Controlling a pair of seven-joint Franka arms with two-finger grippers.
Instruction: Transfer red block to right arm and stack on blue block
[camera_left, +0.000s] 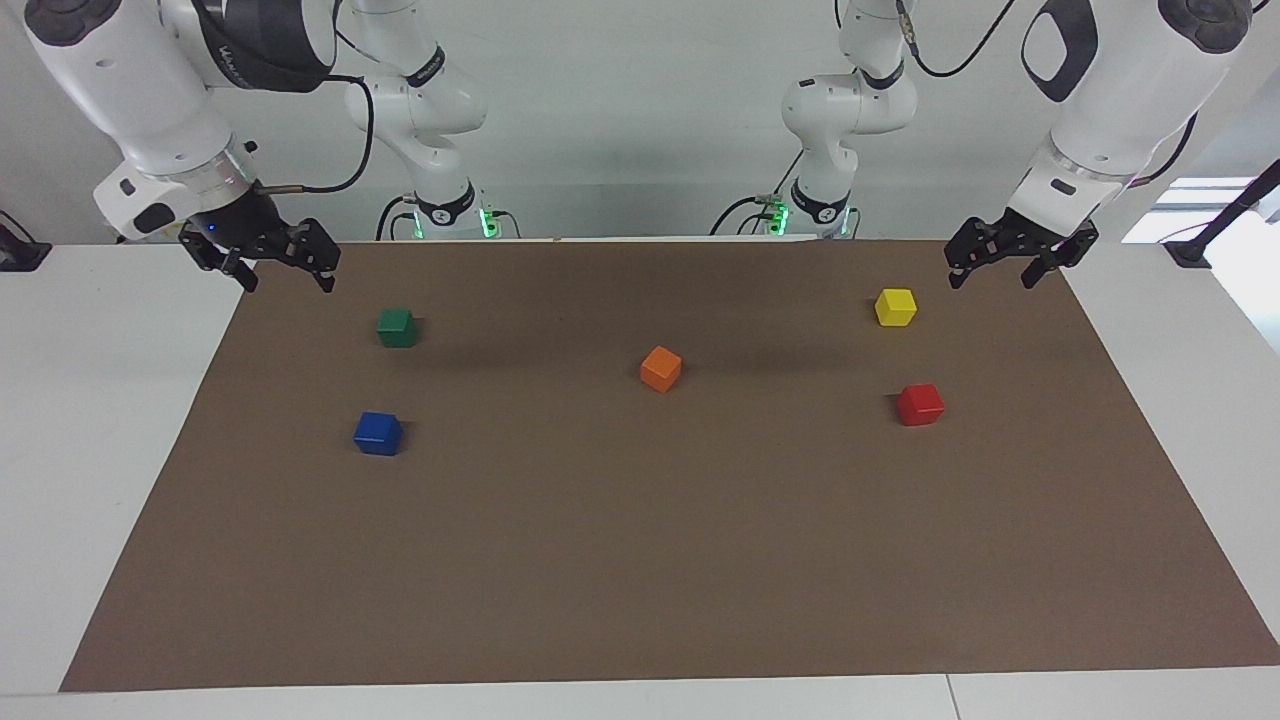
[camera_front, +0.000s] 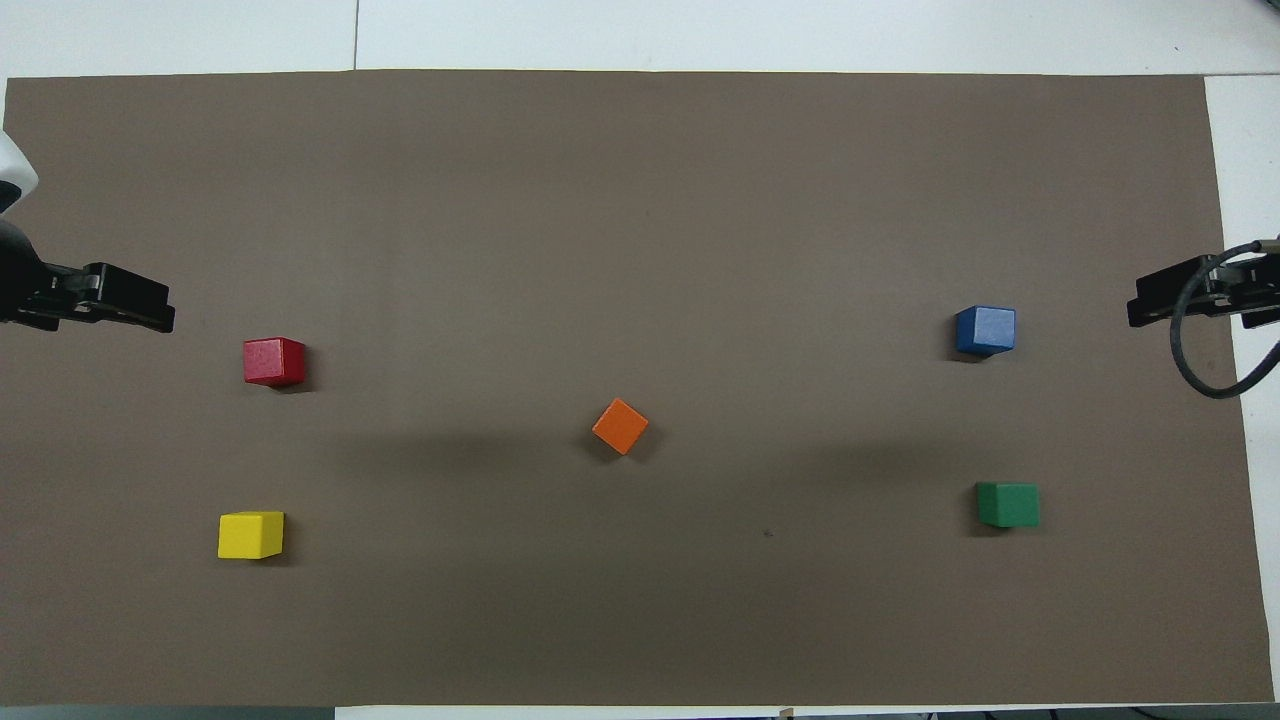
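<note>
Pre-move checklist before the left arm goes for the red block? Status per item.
1. Red block free on the mat, nothing on it or touching it: ok.
2. Left gripper empty, fingers apart, raised over the mat's edge by the red block: ok.
3. Yellow block sits nearer the robots than the red block, with a clear gap between them: ok.
4. Right gripper empty, open, waiting at its own end: ok.
5. Blue block top bare for stacking: ok.
6. Orange block sits mid-mat, possibly under the handover spot: cannot tell.
</note>
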